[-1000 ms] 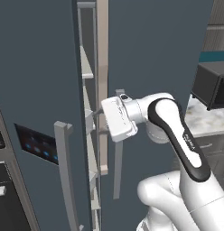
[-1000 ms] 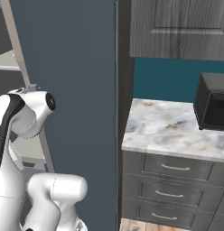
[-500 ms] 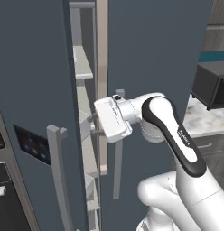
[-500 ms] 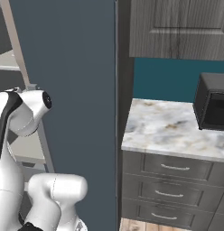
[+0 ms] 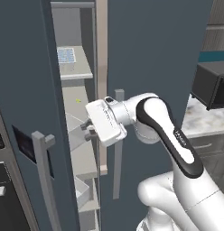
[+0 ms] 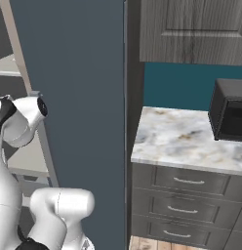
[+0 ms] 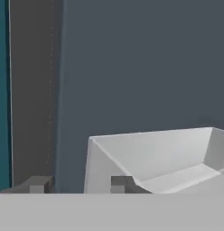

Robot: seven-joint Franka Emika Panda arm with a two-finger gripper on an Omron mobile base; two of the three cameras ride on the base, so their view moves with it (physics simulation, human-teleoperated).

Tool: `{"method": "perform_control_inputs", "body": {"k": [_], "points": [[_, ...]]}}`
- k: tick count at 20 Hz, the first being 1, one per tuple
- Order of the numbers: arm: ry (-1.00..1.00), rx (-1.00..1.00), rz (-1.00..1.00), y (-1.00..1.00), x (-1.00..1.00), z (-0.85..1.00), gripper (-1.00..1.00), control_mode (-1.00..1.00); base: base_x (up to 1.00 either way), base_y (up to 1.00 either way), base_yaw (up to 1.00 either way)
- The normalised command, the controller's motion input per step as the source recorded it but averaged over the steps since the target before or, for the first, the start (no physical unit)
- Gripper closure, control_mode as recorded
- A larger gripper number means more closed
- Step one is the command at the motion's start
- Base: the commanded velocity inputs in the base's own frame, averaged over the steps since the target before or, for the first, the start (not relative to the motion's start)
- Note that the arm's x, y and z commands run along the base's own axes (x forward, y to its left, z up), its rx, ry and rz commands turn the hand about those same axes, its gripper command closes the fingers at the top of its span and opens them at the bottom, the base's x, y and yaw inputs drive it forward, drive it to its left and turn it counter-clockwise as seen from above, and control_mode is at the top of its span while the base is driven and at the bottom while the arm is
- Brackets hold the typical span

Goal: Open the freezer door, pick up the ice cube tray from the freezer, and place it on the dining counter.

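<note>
Lettering anywhere that you can read?

Only the dark panel (image 5: pixel 24 146) on the freezer door (image 5: pixel 19 67), and its marks are too small to make out.

Where's the tray?

The tray (image 5: pixel 66 55) sits on an upper shelf (image 5: pixel 78 72) inside the freezer (image 5: pixel 75 27), towards the left of the part of that shelf in view. It lies flat with its grid of cells facing up.

And the pincer?

The pincer (image 5: pixel 88 131) is lower down, poked into the gap between the freezer door and the plain door (image 5: pixel 154 54) beside it. The tray is above it and further in, well apart from it, with nothing touching the tray.

Which way does the tray run?

From here I can't tell. It looks nearly as deep as it is wide at this slant, so I won't name its long axis. Its edges look square to the shelf.

Is the pincer gripping anything?

From the hand view, the pincer (image 7: pixel 78 184) has its two tips apart, facing the inside of the freezer door. The near corner of a white bin (image 7: pixel 154 153) stands between the tips. I can't tell whether they pinch it or only straddle it.

And the door?

It is partly open, its long handle (image 5: pixel 44 180) upright on the outer face. A black microwave (image 6: pixel 230 114) sits on the marble surface (image 6: pixel 181 136) off to the right.
</note>
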Motion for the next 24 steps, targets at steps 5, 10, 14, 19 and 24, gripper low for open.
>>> {"method": "perform_control_inputs", "body": {"k": [5,10,14,19,24], "points": [[0.00,0.00,0.03,0.35,-0.03,0.00,-1.00,-1.00,0.00,0.00,0.00],[0.00,0.00,0.02,0.29,0.00,0.00,-1.00,-1.00,0.00,0.00,0.00],[0.00,0.00,0.02,0.35,0.00,0.00,-1.00,-1.00,0.00,0.00,0.00],[0.00,0.00,0.01,0.41,0.00,-0.01,-1.00,-1.00,0.00,0.00,0.00],[0.00,0.00,0.00,0.45,0.00,-0.01,-1.00,-1.00,0.00,0.00,0.00]]}}
